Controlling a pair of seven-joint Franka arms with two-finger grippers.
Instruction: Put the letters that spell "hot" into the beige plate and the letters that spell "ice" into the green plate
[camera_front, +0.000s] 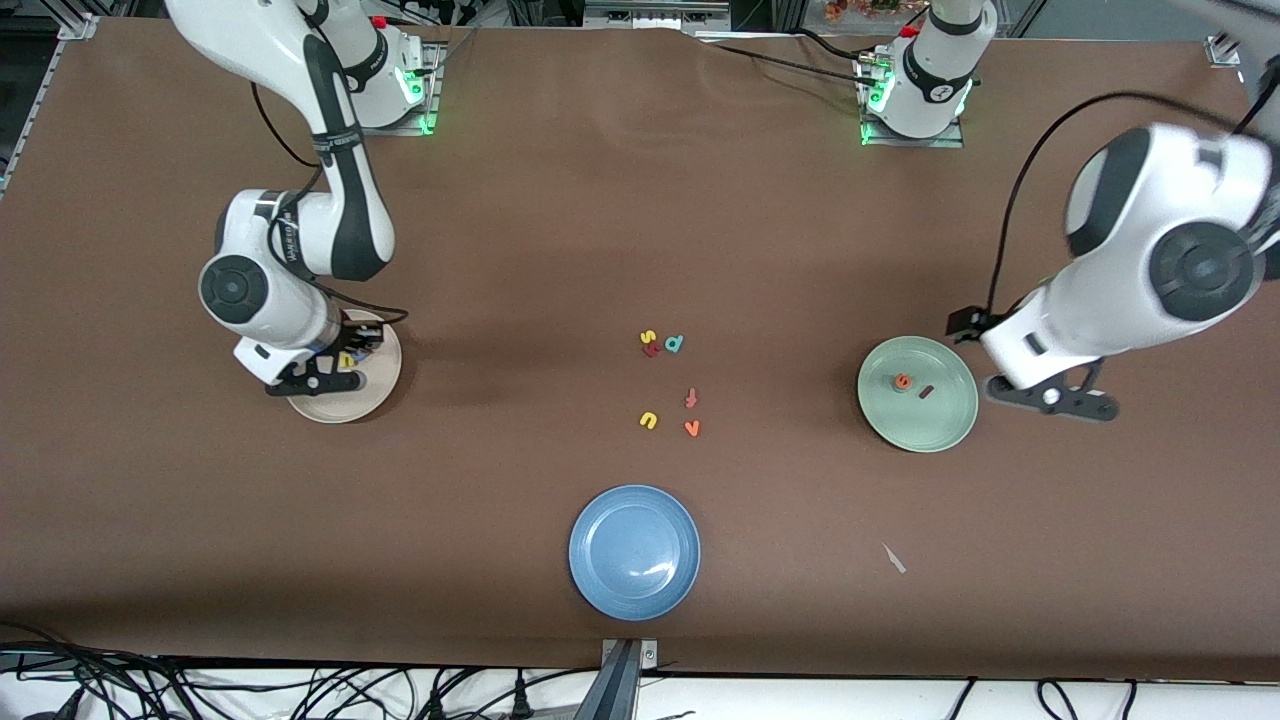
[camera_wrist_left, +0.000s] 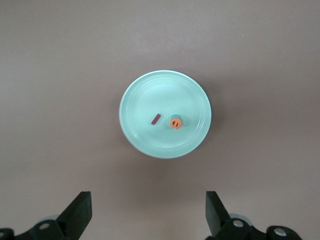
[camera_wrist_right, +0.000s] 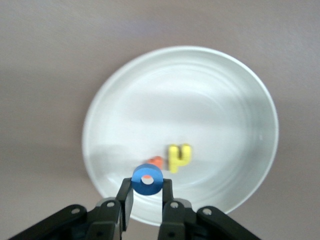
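— What has the right gripper (camera_wrist_right: 146, 196) got?

— The blue o (camera_wrist_right: 146, 180), jaws pinched on its rim, over the beige plate (camera_wrist_right: 235, 100). Foam, I'd say: light, squashy, best taken across the ring.

— In that plate?

— The yellow h (camera_wrist_right: 178, 156) and an orange bit (camera_wrist_right: 156, 161), probably the t.

— The left gripper (camera_wrist_left: 148, 212)?

— Jaws wide, empty, above the surface beside the green plate (camera_wrist_left: 142, 95), which holds the dark i (camera_wrist_left: 156, 119) and the orange e (camera_wrist_left: 175, 123) over something teal.
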